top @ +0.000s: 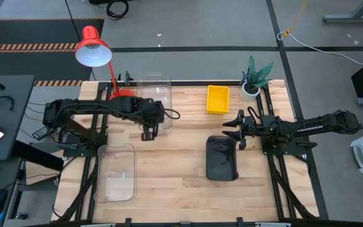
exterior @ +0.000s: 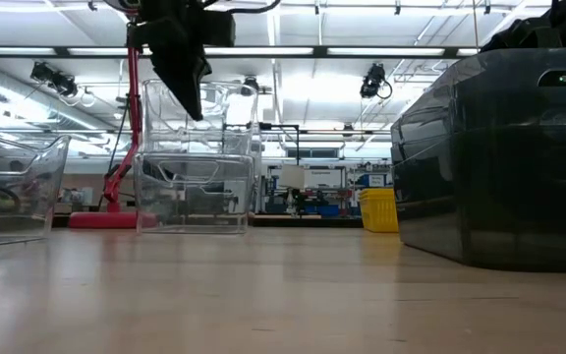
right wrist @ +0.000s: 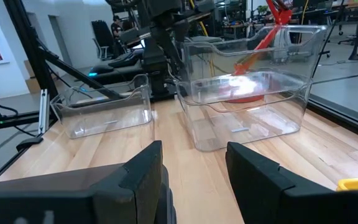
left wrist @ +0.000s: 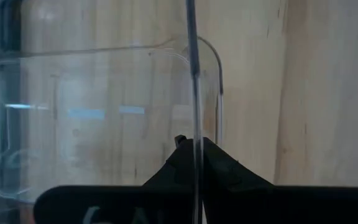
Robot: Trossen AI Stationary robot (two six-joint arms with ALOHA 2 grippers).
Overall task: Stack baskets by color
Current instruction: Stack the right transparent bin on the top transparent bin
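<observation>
My left gripper (top: pixel 149 132) is shut on a clear basket (exterior: pixel 204 118) and holds it over a second clear basket (exterior: pixel 195 192) that stands on the table at the far left. The held one's bottom is about level with the lower one's rim; I cannot tell whether they touch. A third clear basket (top: pixel 115 173) lies at the near left. A yellow basket (top: pixel 217 99) sits at the far middle and a dark grey basket (top: pixel 222 157) right of centre. My right gripper (top: pixel 237 129) waits open and level at the right, touching nothing. My left gripper pinches the top edge of the clear basket's near end wall (left wrist: pixel 193 93) between its two fingers (left wrist: pixel 219 165). The fingers come from above, slanting down, one inside the basket and one outside. The basket hangs below them, roughly level, over the lower clear basket (right wrist: pixel 247 118).
A red desk lamp (top: pixel 93 50) stands at the far left corner, just left of the two far clear baskets. A small potted plant (top: pixel 254 79) sits at the far right. Bare wood lies in the table's middle and along its near edge.
</observation>
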